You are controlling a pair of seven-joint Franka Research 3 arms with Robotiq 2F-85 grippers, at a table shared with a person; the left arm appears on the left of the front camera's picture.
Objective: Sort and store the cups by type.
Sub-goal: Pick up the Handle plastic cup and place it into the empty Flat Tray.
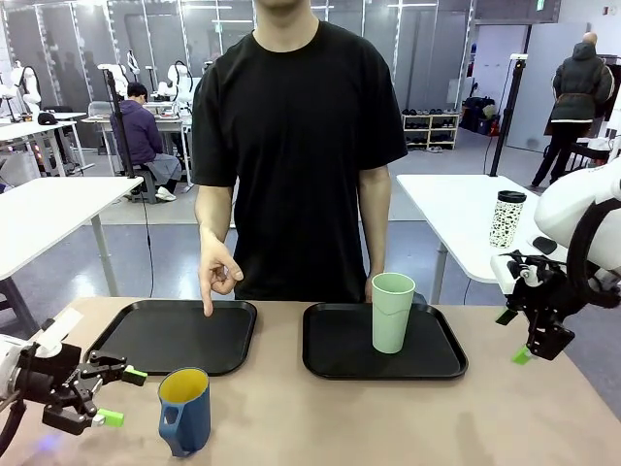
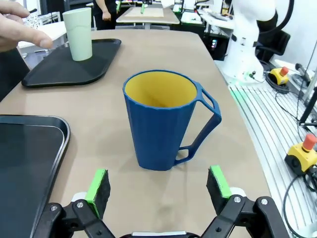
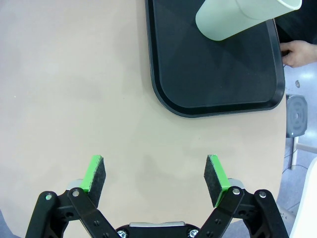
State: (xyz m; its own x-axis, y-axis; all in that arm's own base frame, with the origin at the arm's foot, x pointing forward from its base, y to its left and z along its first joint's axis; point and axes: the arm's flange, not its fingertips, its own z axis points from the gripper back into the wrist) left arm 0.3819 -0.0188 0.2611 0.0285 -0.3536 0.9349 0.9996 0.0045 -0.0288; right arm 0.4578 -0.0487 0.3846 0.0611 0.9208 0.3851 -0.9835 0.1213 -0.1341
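My left gripper (image 2: 158, 184), jaws spread, faces the mug (image 2: 161, 121) squarely: it stands upright on the worktop (image 2: 104, 104) just ahead, handle off to one side. That gripper is the nearer; the tumbler (image 2: 79, 33) stands well beyond the mug.

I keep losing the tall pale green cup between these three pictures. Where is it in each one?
Front view: the green tumbler stands upright right of centre, on the right-hand black tray.
Left wrist view: green tumbler at top left, far off, on the same black tray.
Right wrist view: green tumbler at top right, seen from above.
Shared landmark: the black tray under it.
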